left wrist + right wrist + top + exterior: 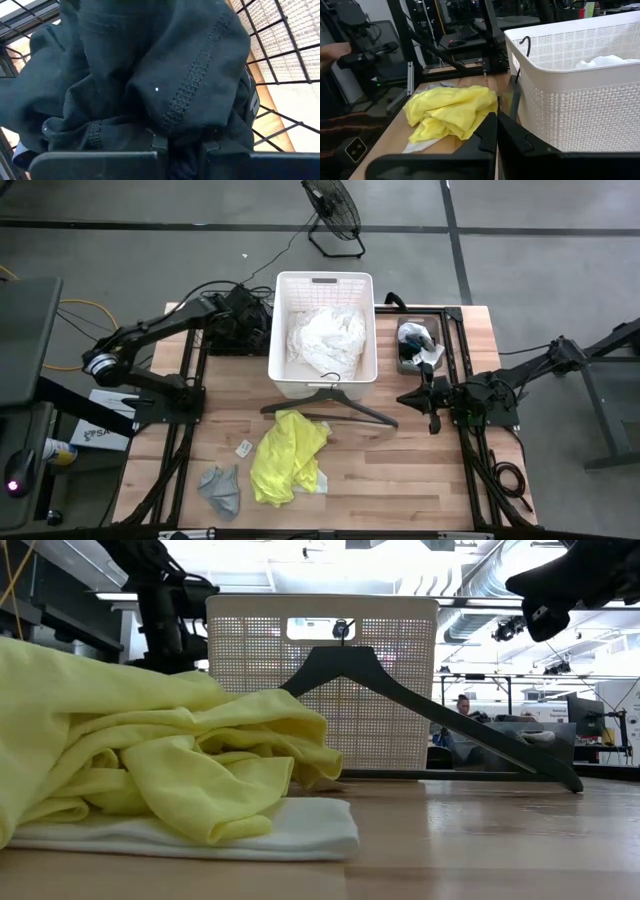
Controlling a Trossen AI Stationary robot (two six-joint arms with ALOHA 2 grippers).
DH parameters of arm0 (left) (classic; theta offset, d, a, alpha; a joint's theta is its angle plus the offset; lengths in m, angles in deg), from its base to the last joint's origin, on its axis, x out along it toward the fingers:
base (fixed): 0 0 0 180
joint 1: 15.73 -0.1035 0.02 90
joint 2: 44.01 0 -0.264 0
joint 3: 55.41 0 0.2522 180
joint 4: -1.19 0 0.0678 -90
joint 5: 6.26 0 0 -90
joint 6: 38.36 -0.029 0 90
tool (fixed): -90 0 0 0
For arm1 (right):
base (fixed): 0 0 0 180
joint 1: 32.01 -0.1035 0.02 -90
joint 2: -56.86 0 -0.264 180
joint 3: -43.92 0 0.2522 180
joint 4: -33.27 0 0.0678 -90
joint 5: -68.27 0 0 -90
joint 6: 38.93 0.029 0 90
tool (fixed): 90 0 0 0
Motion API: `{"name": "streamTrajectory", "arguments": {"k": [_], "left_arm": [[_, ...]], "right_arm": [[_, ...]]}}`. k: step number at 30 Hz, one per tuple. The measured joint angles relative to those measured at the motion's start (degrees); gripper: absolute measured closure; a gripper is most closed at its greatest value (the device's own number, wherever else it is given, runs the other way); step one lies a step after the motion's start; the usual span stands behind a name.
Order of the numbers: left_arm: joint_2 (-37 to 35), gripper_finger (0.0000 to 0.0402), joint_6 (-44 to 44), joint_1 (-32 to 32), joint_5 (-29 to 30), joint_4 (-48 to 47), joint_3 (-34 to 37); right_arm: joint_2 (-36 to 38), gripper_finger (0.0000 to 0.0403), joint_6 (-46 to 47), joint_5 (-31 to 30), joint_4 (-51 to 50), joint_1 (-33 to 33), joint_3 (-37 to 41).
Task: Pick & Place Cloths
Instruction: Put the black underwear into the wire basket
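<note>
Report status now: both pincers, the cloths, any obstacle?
Left pincer shut on black cloth, left of basket. Right pincer shut, empty. Hanger lies between basket and yellow cloth.

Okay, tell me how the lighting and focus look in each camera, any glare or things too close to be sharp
High view: even light, soft shadows under the hanger. Low view: bright ceiling lights behind, the right gripper a dark silhouette, the near yellow cloth soft. Left wrist view: black cloth fills most of the frame, dim. Right wrist view: its own fingers blurred.
</note>
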Motion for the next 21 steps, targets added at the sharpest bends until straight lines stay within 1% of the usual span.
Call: {"name": "streamTrajectory", "arguments": {"k": [3,11,18,21], "left_arm": [[1.41,0.0377,-0.02,0.0,0.02,0.32,0.11],[6.81,0.0376,-0.02,0.0,0.15,7.52,4.12],[9.47,0.0376,-0.09,-0.17,0.47,9.2,4.19],[10.33,0.0376,-0.07,-1.67,0.18,9.34,4.2]], "right_arm": [[-0.07,0.0401,0.02,0.19,0.02,-0.02,0.0],[-0.07,0.04,0.14,0.16,-0.01,0.0,0.0],[-0.07,0.04,0.15,0.12,-0.01,0.0,-0.02],[-0.07,0.04,0.15,0.12,-0.01,0.0,-0.02]]}}
